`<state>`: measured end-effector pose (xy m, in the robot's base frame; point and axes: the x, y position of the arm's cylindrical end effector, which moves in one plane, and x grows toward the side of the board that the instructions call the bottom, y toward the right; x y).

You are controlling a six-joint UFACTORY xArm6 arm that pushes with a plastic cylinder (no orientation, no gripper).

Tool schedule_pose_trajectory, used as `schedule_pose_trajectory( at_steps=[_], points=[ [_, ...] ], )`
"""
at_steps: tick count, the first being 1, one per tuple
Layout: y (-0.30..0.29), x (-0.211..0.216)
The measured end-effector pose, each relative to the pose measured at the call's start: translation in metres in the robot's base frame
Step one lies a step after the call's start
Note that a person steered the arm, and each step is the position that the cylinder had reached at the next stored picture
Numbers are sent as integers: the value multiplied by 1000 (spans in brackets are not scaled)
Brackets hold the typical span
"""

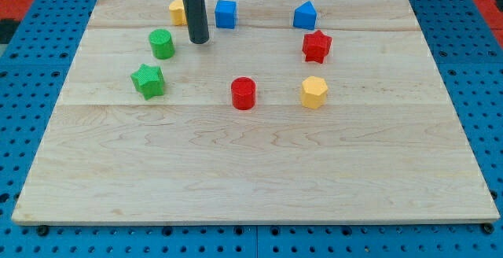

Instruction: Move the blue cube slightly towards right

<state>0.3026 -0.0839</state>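
Now at the tabletop (251, 171) far edge: blue cube (225, 13) near the view's top, left of centre, with my tip (198, 40) just to its left and slightly nearer the view's bottom, yellow block (178, 11) partly hidden behind the rod. No jaws here, only a bare rod holding nothing. Best lined up level with the cube's left face first, then a short, straight nudge rightward, stopping well short of the blue triangular block (305, 16).

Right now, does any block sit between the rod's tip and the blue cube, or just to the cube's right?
Nothing visible does. My tip rests just left of the blue cube, no block between. Rightward, the nearest is another blue block, well apart.
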Motion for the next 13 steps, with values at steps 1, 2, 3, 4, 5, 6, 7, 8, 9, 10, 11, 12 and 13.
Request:
schedule_pose_trajectory(
  at_steps=[1,2,3,4,5,6,7,8,9,10,11,12,13],
  points=[
    [7,-16],
    [-8,-34],
    [-18,-46],
    [-5,-76],
    [-3,-76],
    [-12,-68],
    [-6,-71],
    [15,-72],
    [17,-72],
    [8,-61],
    [8,-44],
    [15,-42],
    [35,-42]
  ],
)
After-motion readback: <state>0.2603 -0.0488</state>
